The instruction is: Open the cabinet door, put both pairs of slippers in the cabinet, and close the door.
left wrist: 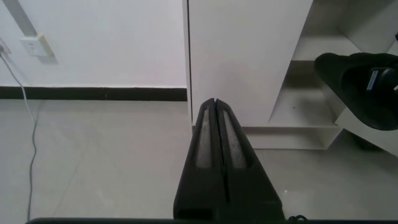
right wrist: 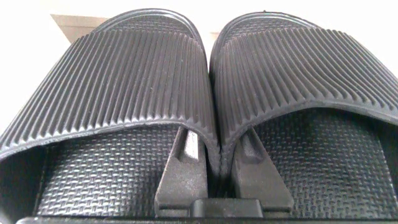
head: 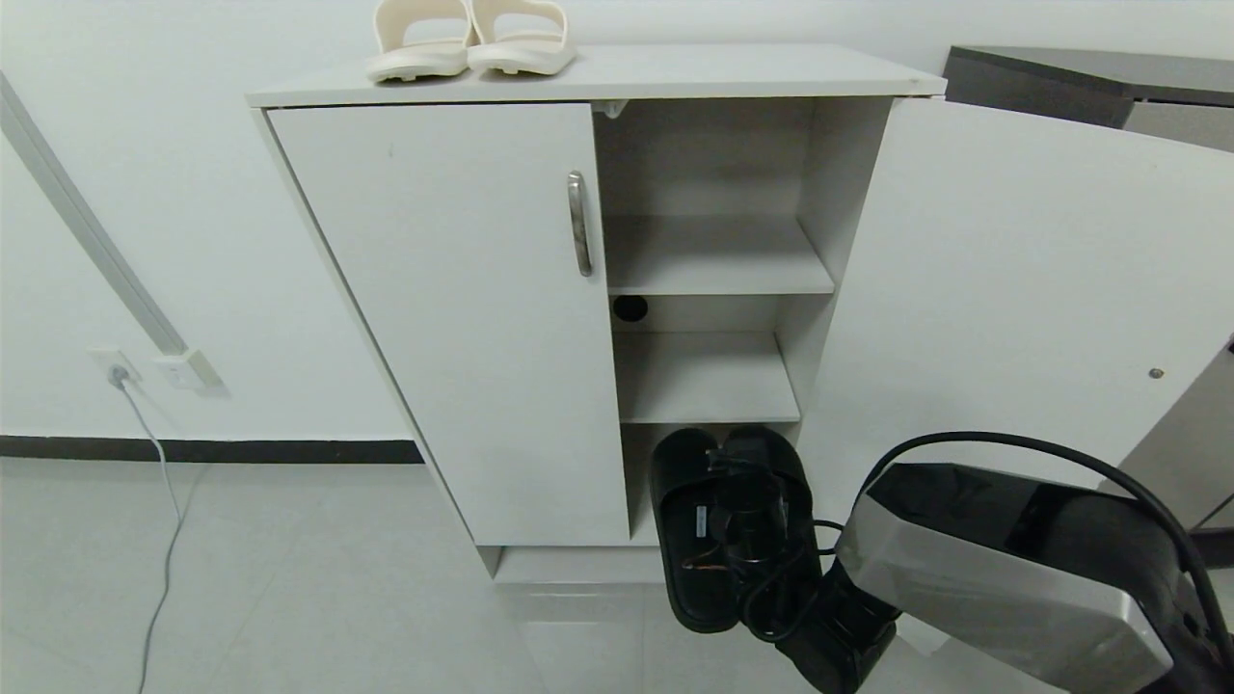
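Note:
The white cabinet (head: pixel 443 318) has its right door (head: pixel 1022 280) swung open and its left door shut. A cream pair of slippers (head: pixel 469 39) rests on the cabinet top. My right gripper (head: pixel 747 520) is shut on the black pair of slippers (head: pixel 689 540), pinching the two inner strap edges together (right wrist: pixel 214 149); the pair hangs at the mouth of the bottom compartment, toes pointing inward. My left gripper (left wrist: pixel 215 134) is shut on nothing, low over the floor in front of the closed left door, with the black slippers (left wrist: pixel 360 87) off to its side.
Two bare shelves (head: pixel 713 260) sit above the bottom compartment. A grey cable (head: pixel 164 540) runs down from a wall socket (head: pixel 114 371) across the floor on the left. A dark grey unit (head: pixel 1109 87) stands behind the open door.

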Robot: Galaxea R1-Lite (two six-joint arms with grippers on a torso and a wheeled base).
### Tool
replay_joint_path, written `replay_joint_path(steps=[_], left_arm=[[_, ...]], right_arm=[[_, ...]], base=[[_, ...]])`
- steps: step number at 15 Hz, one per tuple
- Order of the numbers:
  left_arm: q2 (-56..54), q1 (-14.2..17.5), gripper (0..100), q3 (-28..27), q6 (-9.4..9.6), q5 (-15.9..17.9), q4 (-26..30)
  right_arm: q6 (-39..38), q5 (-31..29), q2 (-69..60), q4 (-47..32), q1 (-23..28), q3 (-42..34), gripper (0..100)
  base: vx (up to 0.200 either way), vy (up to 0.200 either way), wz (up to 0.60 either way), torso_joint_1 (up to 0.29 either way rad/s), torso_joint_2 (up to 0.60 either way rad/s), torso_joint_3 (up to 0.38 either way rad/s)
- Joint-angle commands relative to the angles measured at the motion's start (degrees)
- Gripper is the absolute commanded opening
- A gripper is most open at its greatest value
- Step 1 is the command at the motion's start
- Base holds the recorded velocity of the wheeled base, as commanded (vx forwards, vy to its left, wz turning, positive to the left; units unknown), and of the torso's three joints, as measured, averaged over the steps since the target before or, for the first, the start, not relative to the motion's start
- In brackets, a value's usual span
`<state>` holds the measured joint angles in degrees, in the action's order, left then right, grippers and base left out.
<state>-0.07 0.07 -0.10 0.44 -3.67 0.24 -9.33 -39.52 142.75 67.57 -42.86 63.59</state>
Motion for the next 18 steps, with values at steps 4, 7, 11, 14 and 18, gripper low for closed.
replay_joint_path(steps=[4,7,11,14,18], left_arm=[[0.07,0.01,0,0.01,0.00,-0.02,0.02],[0.07,0.01,0,0.01,0.00,-0.02,0.02],[0.07,0.01,0,0.01,-0.09,-0.11,0.02],[0.07,0.01,0,0.01,-0.09,-0.11,0.02],[0.07,0.01,0,0.01,-0.09,-0.11,0.02]], right_arm=[[0.19,-0.03,-0.02,0.28,0.06,-0.04,0],[0.27,-0.03,-0.02,0.81,0.06,-0.13,0],[0.27,-0.03,0.16,0.81,0.06,0.05,0],[0.54,0.06,0.69,0.81,0.32,1.10,0],[0.62,0.50,0.77,-1.65,1.82,4.44,0]], base=[[0.200,0.000,0.00,0.001,0.00,0.004],[0.200,0.000,0.00,0.004,0.00,0.002],[0.000,0.000,0.00,0.000,0.00,0.000],[0.000,0.000,0.00,0.000,0.00,0.000],[0.000,0.000,0.00,0.000,0.00,0.000]])
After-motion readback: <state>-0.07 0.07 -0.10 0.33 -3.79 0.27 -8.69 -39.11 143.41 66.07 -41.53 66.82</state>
